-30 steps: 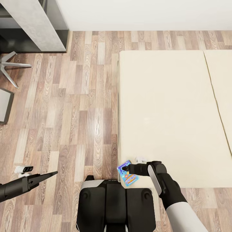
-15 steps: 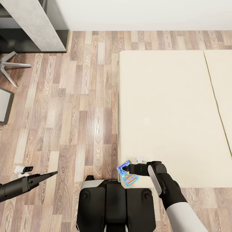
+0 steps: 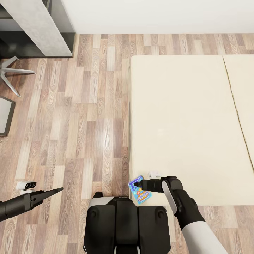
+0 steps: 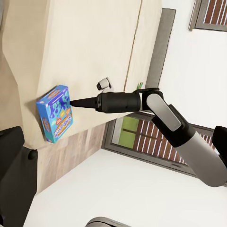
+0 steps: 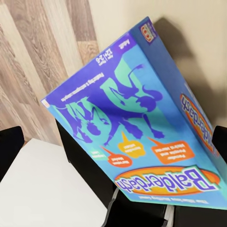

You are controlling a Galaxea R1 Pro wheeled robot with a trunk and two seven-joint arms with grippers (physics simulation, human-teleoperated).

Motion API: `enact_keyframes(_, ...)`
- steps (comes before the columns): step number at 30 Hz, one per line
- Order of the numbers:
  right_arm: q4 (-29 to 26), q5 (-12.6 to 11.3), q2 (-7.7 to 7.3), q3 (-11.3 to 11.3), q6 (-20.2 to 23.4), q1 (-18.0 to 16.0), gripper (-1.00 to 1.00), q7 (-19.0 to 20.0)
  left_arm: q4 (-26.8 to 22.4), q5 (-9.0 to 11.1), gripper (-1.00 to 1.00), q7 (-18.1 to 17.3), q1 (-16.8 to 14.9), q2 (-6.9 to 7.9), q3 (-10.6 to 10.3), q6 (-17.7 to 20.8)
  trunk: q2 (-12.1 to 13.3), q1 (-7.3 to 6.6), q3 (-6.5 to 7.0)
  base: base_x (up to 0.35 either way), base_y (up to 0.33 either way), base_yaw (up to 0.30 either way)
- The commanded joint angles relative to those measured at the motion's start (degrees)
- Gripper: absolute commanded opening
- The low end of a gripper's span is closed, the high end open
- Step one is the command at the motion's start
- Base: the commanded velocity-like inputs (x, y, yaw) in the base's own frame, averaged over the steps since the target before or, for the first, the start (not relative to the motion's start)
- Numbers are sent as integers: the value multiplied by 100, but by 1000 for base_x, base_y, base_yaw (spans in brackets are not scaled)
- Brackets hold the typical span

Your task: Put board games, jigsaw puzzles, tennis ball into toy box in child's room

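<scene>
1. Head view: high, looking steeply down over bed (image 3: 183, 123) and floor (image 3: 88, 116).
2. Left wrist view: farther off, sideways toward the blue game carton (image 4: 55, 113).
3. Right wrist view: very close on that carton (image 5: 142, 123), shared by all three views.

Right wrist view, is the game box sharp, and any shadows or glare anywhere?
Right wrist view: the blue game box is close, its small print soft, its shadow falling on the bed. Head view: a pale sheen on the wood floor, otherwise even light.
</scene>
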Motion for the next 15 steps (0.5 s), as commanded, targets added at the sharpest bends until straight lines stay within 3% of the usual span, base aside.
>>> enact_keyframes(1, -5, -31, 1, -2, 28, -1, 100, -11, -1, -4, 100, -23, -1, 2, 0, 61, -9, 3, -6, 0, 0, 0)
enact_keyframes(15, 3, -33, 2, -3, 34, -1, 100, 6, -1, -4, 100, -23, -1, 2, -1, 57, -9, 3, -6, 0, 31, 0)
